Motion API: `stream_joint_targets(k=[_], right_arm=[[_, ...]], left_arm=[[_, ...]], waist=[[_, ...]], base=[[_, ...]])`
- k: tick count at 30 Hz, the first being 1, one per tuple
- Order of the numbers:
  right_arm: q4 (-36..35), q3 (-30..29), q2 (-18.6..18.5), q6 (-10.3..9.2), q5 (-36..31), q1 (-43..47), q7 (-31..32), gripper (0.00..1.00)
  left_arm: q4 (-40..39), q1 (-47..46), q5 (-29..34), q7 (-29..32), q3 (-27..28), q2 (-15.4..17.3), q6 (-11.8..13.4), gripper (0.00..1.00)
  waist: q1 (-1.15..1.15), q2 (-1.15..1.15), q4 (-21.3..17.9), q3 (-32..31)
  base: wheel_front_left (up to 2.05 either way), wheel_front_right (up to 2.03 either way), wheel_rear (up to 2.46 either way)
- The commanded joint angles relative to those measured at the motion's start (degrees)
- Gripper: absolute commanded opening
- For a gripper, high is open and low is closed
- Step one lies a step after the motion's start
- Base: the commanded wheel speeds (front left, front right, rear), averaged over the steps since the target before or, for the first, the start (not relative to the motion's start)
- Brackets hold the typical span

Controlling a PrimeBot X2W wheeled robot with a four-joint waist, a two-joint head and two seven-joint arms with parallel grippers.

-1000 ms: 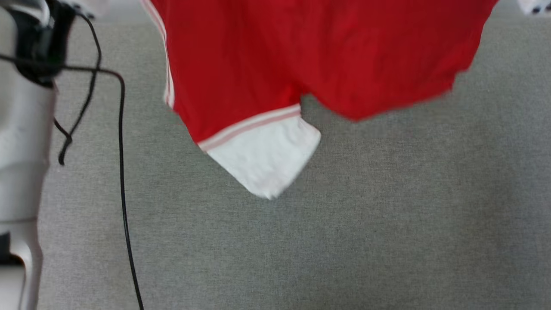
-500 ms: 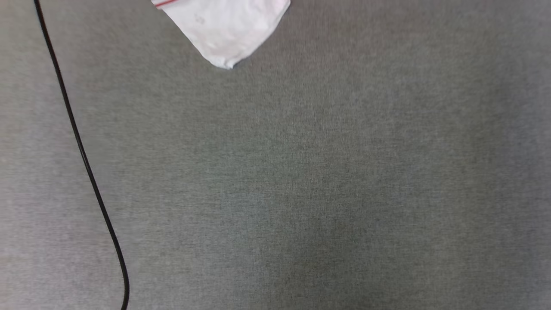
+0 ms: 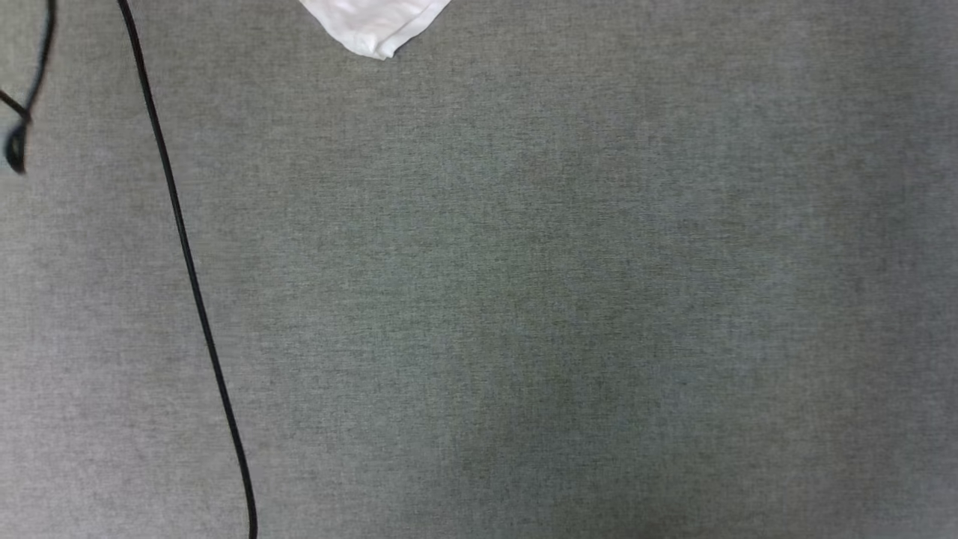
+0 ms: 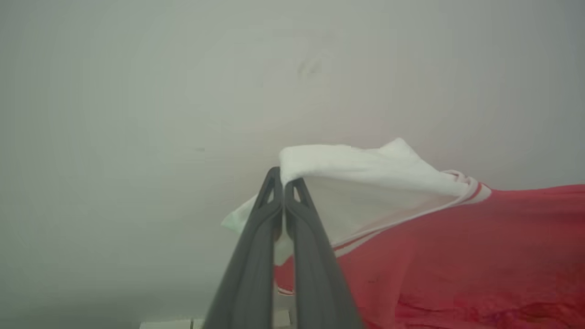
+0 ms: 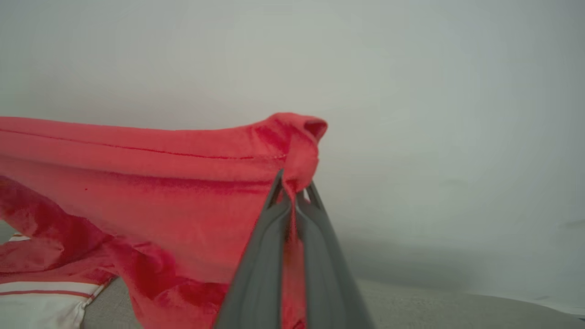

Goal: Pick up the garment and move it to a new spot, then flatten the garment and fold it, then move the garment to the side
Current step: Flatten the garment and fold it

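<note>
Two grippers hold the garment (image 5: 151,183) up by its edges; it is a red shirt with white sleeves, and it hangs stretched between them over the grey cloth surface (image 3: 539,299); the left gripper (image 4: 284,180) has its jaws pressed tight together on a white sleeve (image 4: 365,167), right at the cloth's edge; a red and white stripe runs where that sleeve meets the red part; the right gripper (image 5: 295,185) is squeezed closed too, pinching a bunched-up corner of red cloth; the red hem runs away from it in a long line, and the rest droops down in soft folds. In the head view, a white sleeve tip (image 3: 374,30) pokes in at the top edge, over the grey surface; I cannot tell if it touches; a thin black cable (image 3: 191,277) runs down the left side of that surface; in the wrist views, a pale wall (image 4: 137,91) stands behind the shirt.
</note>
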Motion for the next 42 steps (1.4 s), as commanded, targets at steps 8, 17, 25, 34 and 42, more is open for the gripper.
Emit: stream_joint_targets(k=[8,17,25,34,42], right_arm=[[6.6,2.6,1.0,-0.08,2.1,6.9,-3.8,0.00],[10.5,4.8,-0.4,-0.08,6.3,19.6,-7.9,0.00],[9.6,6.2,-2.2,-0.09,10.6,31.2,-9.7,0.00],[3.8,8.5,-3.9,-0.09,15.7,46.5,-9.5,0.00],[-6.3,7.7,-5.5,-0.11,18.6,61.6,-7.1,0.00]], left_arm=[[1.1,9.5,-7.3,-2.6,-4.6,-0.9,0.0,0.00],[-0.4,24.7,-12.9,-4.5,-10.1,-2.2,0.0,0.00],[-1.9,36.9,-14.4,-5.0,-10.3,-2.1,0.0,0.00],[-6.2,52.2,-11.0,-5.0,-6.0,-2.4,0.7,0.00],[-13.2,66.8,-10.5,-5.0,-2.1,-2.0,4.2,0.00]], waist=[[-0.01,0.00,1.2,-1.3],[-0.01,0.00,2.6,-6.6],[-0.01,0.00,3.4,-12.7],[-0.01,0.00,4.3,-22.2],[-0.01,0.00,4.7,-29.5]], base=[[0.00,0.00,0.00],[0.00,0.00,0.00],[0.00,0.00,0.00],[0.00,0.00,0.00],[0.00,0.00,0.00]])
